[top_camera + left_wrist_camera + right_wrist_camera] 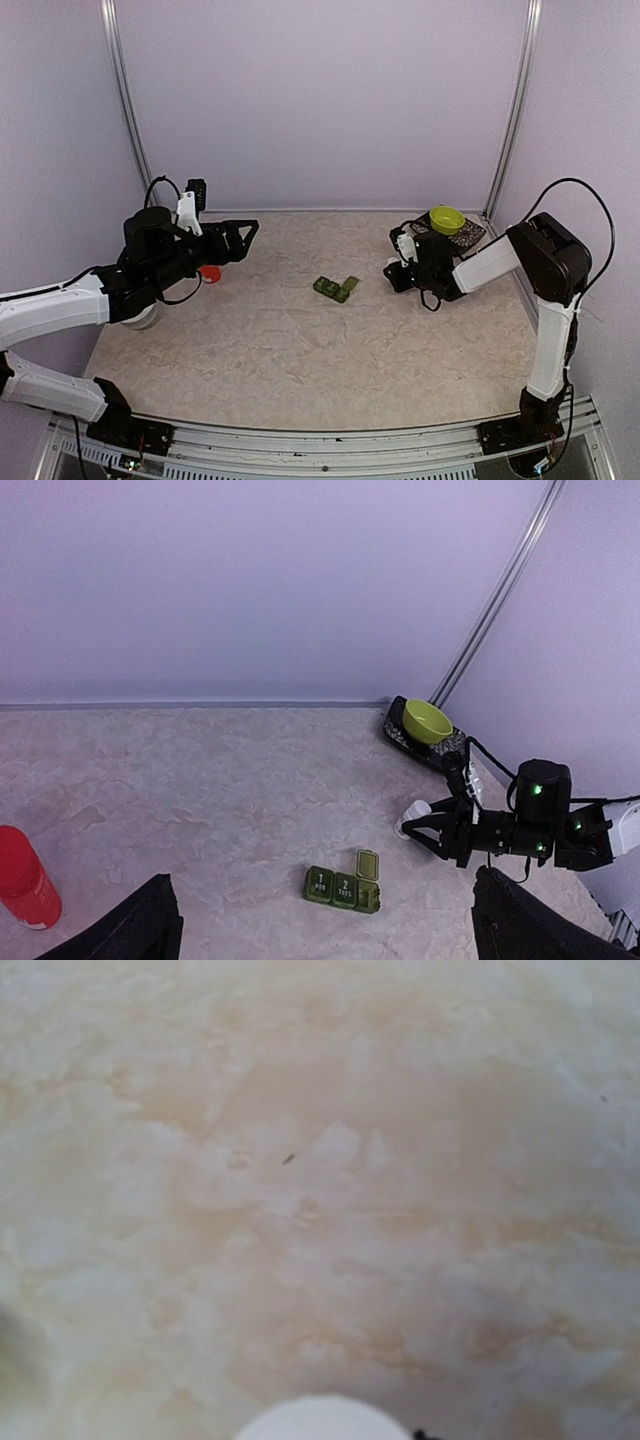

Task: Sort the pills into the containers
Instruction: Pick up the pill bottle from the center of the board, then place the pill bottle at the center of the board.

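Lying near the middle of the table (300, 350), one strip of containers (335, 288) is seen: three compartments, two lids shut, one raised. The left gripper (246, 238) is held spread wide at the left, near one red bottle (209, 273). The right gripper (392, 274) is held low to the right of the strip, apart from it. One white round thing (413, 812) is seen at its tips, pinched between them. One green bowl (447, 218) is set on one dark tray (470, 238) at the far right corner.
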{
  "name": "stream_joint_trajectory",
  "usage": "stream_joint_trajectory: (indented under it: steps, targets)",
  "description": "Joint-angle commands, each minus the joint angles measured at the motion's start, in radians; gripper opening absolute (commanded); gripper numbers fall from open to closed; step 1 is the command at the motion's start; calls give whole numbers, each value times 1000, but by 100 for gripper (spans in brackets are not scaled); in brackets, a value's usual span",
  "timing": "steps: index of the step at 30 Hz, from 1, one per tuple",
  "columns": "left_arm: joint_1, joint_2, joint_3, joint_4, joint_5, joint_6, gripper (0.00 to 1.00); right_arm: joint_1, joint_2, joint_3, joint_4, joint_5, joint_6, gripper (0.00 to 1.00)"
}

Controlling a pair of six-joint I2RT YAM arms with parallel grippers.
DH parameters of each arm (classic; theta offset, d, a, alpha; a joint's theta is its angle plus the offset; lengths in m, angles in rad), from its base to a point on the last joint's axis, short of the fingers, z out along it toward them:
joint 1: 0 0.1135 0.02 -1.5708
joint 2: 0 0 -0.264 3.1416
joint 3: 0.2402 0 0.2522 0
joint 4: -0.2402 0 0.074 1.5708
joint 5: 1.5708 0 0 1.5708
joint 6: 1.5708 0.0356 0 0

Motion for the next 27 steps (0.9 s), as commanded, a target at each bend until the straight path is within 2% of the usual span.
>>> stream_joint_trajectory:
  steps: [1, 4, 11, 19, 27]
  targets:
    - [-1, -8, 39, -66, -13, 42, 99, 7, -90, -27, -49, -37, 3, 23]
    - [0, -1, 63, -129, -13, 58, 99, 61, -183, -62, -84, -34, -16, 23]
    - [2, -42, 56, -184, -16, 70, 99, 313, -333, -102, -167, 16, -105, 24]
    - [-10, -103, 17, -193, -20, 87, 99, 508, -233, -63, -162, 22, -138, 26]
    - [-24, -148, -24, -211, -28, 81, 99, 564, -133, -53, -135, 20, -147, 29]
